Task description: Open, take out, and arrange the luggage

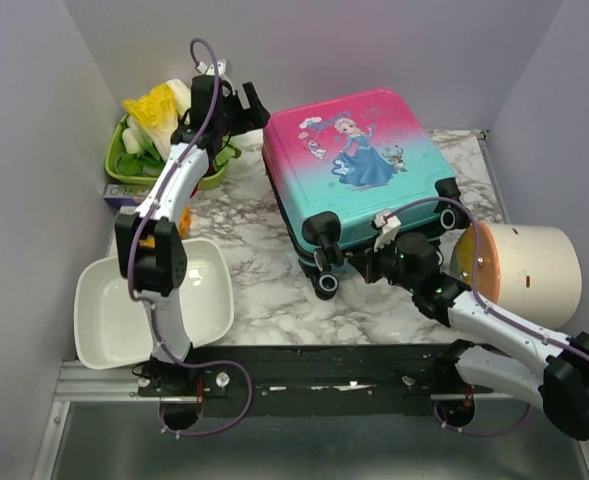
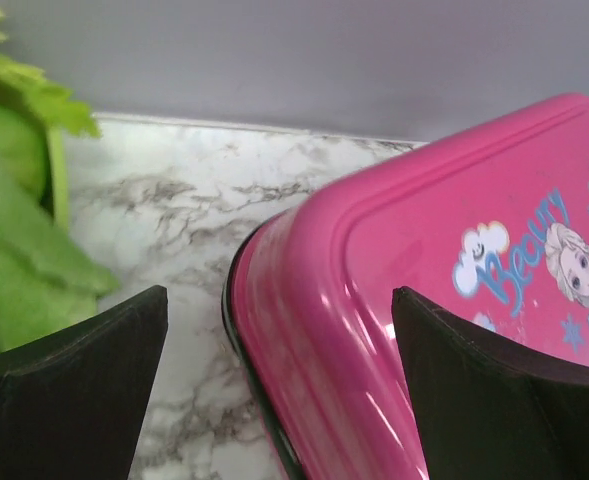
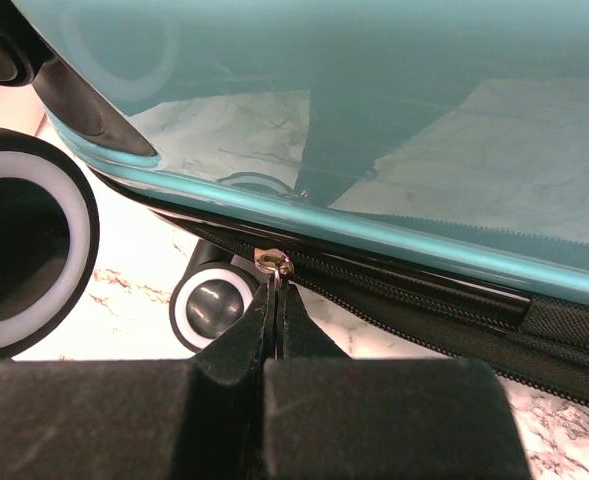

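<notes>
Low at frame right, your right gripper [image 3: 277,288] is clenching the zipper pull [image 3: 273,261] at the wheel end of the luggage [image 1: 359,165], which is lying closed mid-frame. You are starting the unzipping, so the next move is calling for a steady drag along the seam. Farther back, upper left, your left gripper [image 2: 279,300] is hanging wide open astride its pink corner, holding nothing.

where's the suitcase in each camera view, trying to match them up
Top external: the luggage lies flat at centre-right, wheels toward the arms.
Left wrist: its pink corner fills the right half, beyond the open left gripper.
Right wrist: its teal side spans the top; the shut right gripper pinches its zipper pull.
Shared landmark: the marble table under it.
</notes>
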Motion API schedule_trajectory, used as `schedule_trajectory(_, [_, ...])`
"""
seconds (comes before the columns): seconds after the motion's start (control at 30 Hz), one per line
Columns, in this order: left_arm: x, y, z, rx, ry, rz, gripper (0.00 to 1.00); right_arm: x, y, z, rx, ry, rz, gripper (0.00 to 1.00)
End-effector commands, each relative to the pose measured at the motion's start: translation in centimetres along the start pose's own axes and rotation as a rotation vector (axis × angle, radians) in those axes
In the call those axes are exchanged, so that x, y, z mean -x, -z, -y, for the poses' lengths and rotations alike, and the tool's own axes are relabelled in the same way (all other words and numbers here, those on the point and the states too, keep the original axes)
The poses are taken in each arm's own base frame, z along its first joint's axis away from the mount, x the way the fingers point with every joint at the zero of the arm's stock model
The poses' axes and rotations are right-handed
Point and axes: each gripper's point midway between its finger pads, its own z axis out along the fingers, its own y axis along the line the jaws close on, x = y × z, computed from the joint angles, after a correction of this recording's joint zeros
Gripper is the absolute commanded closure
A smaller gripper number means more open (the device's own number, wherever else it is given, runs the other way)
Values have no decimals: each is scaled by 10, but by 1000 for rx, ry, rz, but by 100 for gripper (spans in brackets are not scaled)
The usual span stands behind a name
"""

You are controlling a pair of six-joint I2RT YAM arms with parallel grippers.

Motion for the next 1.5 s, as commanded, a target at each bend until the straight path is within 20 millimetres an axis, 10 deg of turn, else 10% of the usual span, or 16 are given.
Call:
schedule_trajectory(0.0, [-9,-44,20,-280,-103,-165,1,40,9,21,-106,12,125,99])
schedule_trajectory(0.2, [-17,-84,16,-358,-93,-176,1,38,11,27,-142,23,110,99])
schedule_trajectory(0.4, [-52,-75,45,-606,-38,-265,1,33,8,29,-148,30,91,99])
schedule_trajectory(0.63, [-88,-73,37,-503,-76,-306,2,46,18,-61,325,236,211,99])
schedule_trajectory(0.97, [-121,-92,2,-252,105,-324,7,65,3,-118,405,432,364,99])
schedule_trajectory(1.47, [-119,-68,30,-236,163,-229,6,110,-8,-172,445,95,626,99])
